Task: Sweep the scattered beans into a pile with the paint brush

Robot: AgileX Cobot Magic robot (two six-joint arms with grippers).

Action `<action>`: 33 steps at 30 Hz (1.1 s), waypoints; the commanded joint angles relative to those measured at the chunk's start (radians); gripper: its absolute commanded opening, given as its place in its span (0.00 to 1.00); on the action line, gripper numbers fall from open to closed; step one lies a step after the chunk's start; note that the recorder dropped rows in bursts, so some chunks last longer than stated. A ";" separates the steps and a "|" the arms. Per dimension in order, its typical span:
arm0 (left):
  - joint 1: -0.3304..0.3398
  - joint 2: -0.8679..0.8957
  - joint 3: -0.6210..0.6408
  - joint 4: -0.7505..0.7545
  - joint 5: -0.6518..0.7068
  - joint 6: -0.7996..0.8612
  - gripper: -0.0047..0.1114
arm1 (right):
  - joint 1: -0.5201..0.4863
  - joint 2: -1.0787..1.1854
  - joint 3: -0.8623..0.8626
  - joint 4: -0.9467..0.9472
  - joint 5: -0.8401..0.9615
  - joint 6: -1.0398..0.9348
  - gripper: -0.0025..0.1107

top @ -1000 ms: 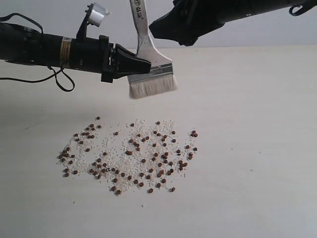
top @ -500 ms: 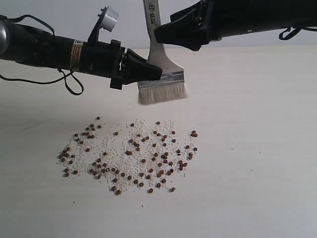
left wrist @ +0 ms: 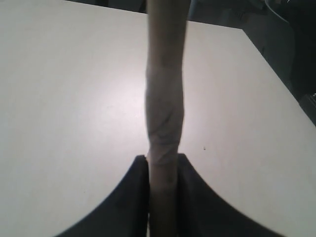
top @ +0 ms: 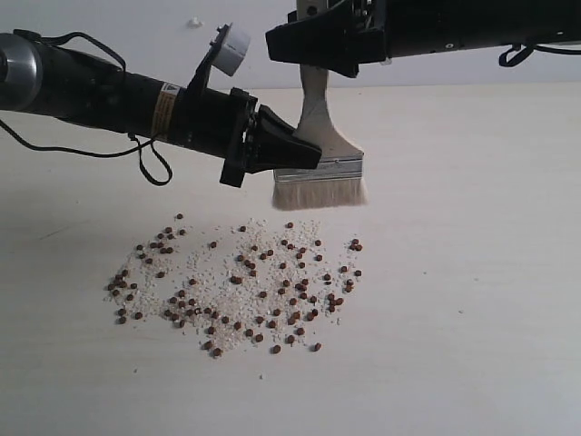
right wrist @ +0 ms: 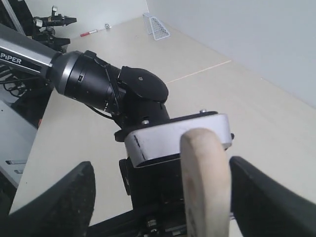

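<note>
as i stand watching, the pale table (top: 472, 300) takes up most of what i can see, plain and matte. two black arms reach over it. the left arm (top: 109, 91) comes in from the left with a loose cable (top: 150, 168) looping under it, and the right arm (top: 454, 27) comes in high from the right. the left gripper (top: 304, 154) has its jaws pinched narrow on the paint brush (top: 320, 136), low on the wooden handle (left wrist: 164, 98) just above the silver ferrule (top: 320, 169) (its wrist camera shows the two dark fingers (left wrist: 133, 197) pressed flat against either side of the wood). the right gripper (top: 300, 47) sits at the top of the handle with its jaws spread wide. the rounded handle end stands between them, touching neither side as far as i can make out. the brush hangs upright with its whitish bristles (top: 320, 193) pointing down, near the far right edge of the spread but apart from it. below lie the beans (top: 236, 282), small reddish-brown ones scattered loose across a broad patch, with fine pale grains (top: 213, 268) dusted among them.
</note>
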 commanded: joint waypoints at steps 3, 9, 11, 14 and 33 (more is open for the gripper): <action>-0.011 -0.017 -0.003 -0.016 -0.015 0.004 0.04 | -0.005 0.024 -0.007 -0.009 0.012 0.025 0.59; -0.012 -0.017 -0.003 -0.019 -0.015 -0.006 0.04 | -0.005 0.046 -0.007 -0.009 0.054 0.023 0.55; -0.012 -0.017 -0.003 -0.019 -0.015 -0.006 0.04 | -0.005 0.048 -0.007 -0.009 0.058 0.019 0.51; -0.012 -0.017 -0.003 -0.019 -0.015 -0.006 0.04 | -0.005 0.048 -0.007 -0.009 0.058 0.019 0.41; -0.012 -0.017 -0.003 -0.117 -0.015 -0.011 0.39 | -0.005 0.048 -0.007 -0.005 0.016 0.042 0.02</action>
